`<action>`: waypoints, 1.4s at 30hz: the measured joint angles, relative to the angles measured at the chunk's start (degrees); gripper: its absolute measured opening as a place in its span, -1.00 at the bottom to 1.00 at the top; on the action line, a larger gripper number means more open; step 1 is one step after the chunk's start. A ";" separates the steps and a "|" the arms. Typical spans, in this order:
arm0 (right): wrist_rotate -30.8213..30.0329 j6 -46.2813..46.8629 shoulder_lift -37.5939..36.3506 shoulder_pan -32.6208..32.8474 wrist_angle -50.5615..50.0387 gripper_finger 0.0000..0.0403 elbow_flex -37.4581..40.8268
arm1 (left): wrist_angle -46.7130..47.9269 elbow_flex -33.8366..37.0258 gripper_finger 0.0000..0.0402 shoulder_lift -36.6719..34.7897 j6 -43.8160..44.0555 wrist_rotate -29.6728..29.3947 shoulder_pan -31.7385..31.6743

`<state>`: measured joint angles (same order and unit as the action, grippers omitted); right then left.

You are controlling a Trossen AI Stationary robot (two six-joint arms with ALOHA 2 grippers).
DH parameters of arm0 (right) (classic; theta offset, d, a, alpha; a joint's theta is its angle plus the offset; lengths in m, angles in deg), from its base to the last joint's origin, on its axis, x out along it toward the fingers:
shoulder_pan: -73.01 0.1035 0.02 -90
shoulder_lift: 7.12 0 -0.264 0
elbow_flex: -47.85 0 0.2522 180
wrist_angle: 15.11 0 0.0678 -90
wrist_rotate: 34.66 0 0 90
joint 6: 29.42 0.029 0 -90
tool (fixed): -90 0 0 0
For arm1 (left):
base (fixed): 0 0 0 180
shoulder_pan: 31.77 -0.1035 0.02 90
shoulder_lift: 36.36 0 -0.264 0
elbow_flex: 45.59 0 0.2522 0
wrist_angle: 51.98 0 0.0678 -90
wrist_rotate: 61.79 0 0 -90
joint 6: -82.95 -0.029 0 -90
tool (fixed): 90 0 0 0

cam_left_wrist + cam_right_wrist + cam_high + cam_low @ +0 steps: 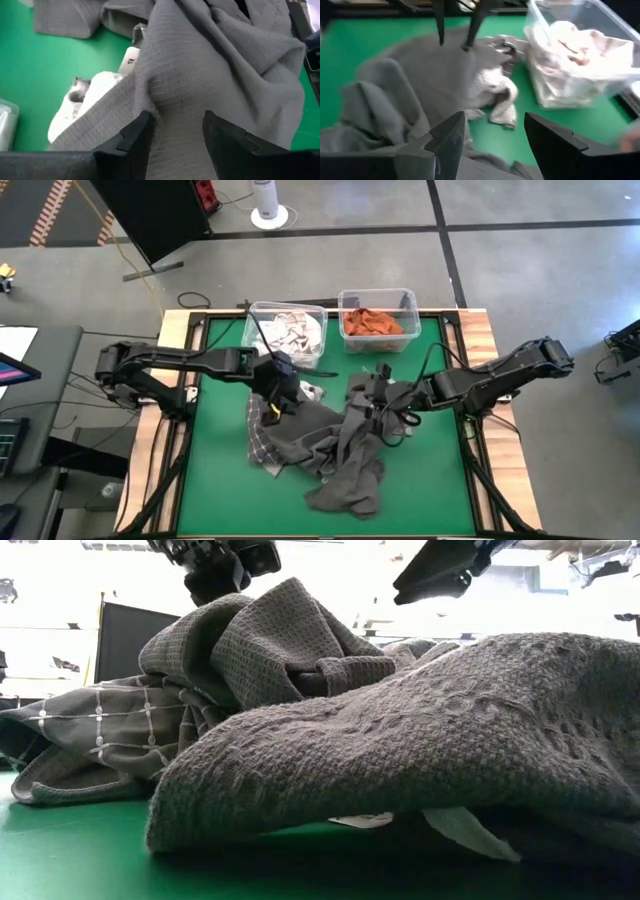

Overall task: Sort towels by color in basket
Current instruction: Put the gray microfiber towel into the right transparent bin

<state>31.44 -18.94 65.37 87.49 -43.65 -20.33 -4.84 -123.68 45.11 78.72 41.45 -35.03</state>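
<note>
In the high view's centre, the dark grey towels (340,445) lie heaped on the green table (430,490). The left gripper (175,135) sits over the heap's left part, fingers apart with grey cloth below them. The right gripper (495,140) hovers at the heap's right edge, fingers spread, nothing held.

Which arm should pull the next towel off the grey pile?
Right, probably. The left tool is open, hovering above the dark grey waffle-weave towel, with no fold between its fingers. The right tool hangs open above the pile, holding nothing.
</note>
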 joint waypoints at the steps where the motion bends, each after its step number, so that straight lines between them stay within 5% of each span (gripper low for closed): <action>1: 1.15 0.02 0.00 0.00 0.77 0.24 0.00 | -0.34 0.00 -0.16 0.06 0.00 -0.06 0.20; 9: 3.15 -0.12 3.09 -0.66 7.59 0.24 -0.07 | -0.31 0.00 -0.16 -1.26 0.76 -1.63 0.95; 15: 3.25 -0.26 10.70 -2.59 12.64 0.24 0.05 | -0.49 -0.04 -0.16 -6.19 0.78 -9.44 2.51; 27: 17.05 1.53 18.55 -5.27 19.64 0.21 0.07 | 2.09 -0.09 -0.16 -12.50 2.10 -10.95 2.74; 31: 17.00 1.68 19.76 -5.27 19.78 -0.04 0.06 | 2.07 -0.09 -0.16 -12.86 2.10 -11.20 2.74; 37: 16.54 1.55 18.24 -5.90 18.57 -0.84 0.07 | 2.15 -0.09 -0.16 -12.84 2.12 -12.67 2.72; 42: 16.15 0.22 11.86 -6.83 11.99 -0.87 -2.92 | 2.46 -0.09 -0.16 -12.86 1.26 -13.74 2.72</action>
<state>47.60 -18.72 77.23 80.66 -31.67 -23.25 -2.38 -123.77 32.26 79.98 27.72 -32.31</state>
